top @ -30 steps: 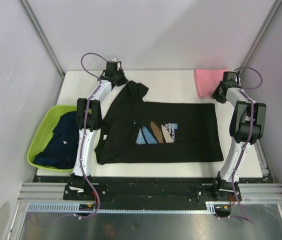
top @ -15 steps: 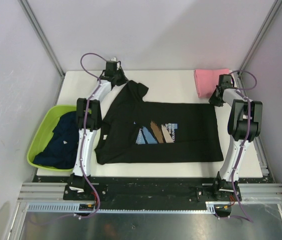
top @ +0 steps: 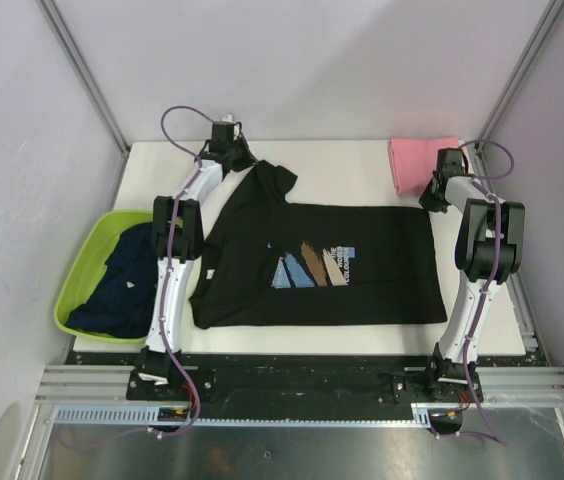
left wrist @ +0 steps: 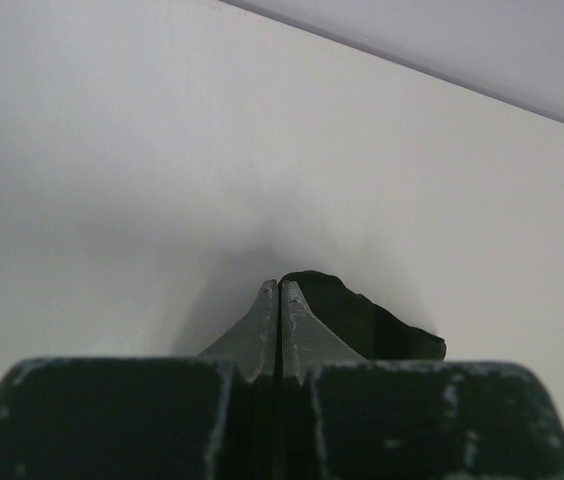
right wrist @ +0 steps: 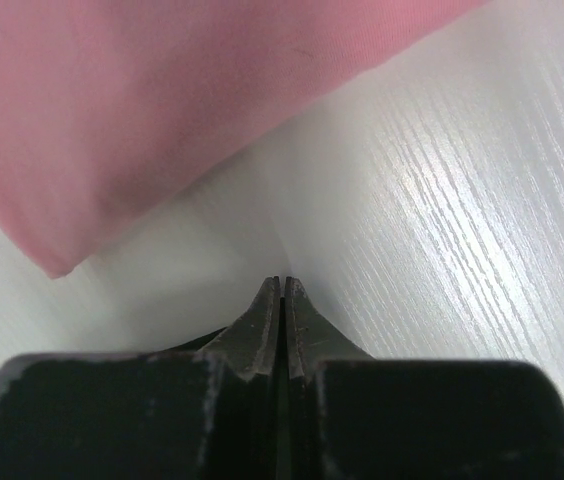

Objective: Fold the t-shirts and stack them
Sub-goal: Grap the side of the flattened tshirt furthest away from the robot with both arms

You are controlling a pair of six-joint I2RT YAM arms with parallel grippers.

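Starting at the near edge of the white table (top: 362,160), the black t-shirt (top: 362,290) lies spread flat, front up, between the two arms. Its near side edge runs almost straight along the table's front. The blue, brown and white brush-stroke print (top: 312,267) sits near the shirt's middle.

Out to the left, the lime-green basin (top: 74,295) sits against the table's side, tilted, with the dark navy t-shirts (top: 127,285) heaped loosely inside it.

Moving farther back, the right gripper (top: 430,197) is down at the black shirt's far right corner. Its wrist camera shows the fingers (right wrist: 257,320) pressed tight together, no gap at all, low over the wood-grain top. A thin dark edge shows under the left finger, but whether cloth is caught between the tips cannot be told.

Just beyond it, the pink t-shirt (top: 420,162) lies folded at the far right of the table, its corner close ahead of those fingertips and not touching them.

Over on the far left, the left gripper (top: 242,160) is at the black shirt's sleeve. Its fingers (left wrist: 262,325) are closed together, and a crumpled bit of black cloth pokes out right beside the tips, pinched.
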